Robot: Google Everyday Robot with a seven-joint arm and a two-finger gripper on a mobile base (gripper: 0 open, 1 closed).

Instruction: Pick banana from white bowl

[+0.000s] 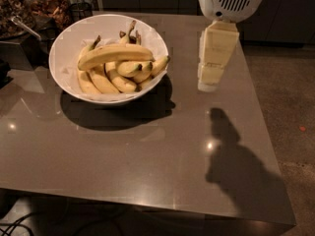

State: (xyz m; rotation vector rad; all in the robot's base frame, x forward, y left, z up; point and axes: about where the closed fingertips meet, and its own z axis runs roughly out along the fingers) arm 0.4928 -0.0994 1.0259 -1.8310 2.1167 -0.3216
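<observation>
The white bowl (66,43) stands on the grey table at the upper left. It holds several yellow bananas. The banana (114,54), the longest one, lies across the top of the pile, gently curved with dark tips. My gripper (210,80) hangs from the white arm at the upper right. It is above the table to the right of the bowl, apart from it, and holds nothing.
The grey table (147,151) has its right edge near the gripper and its front edge at the bottom. Dark containers and clutter (29,14) stand behind the bowl at the far left. The arm's shadow (236,166) falls on the table's right side.
</observation>
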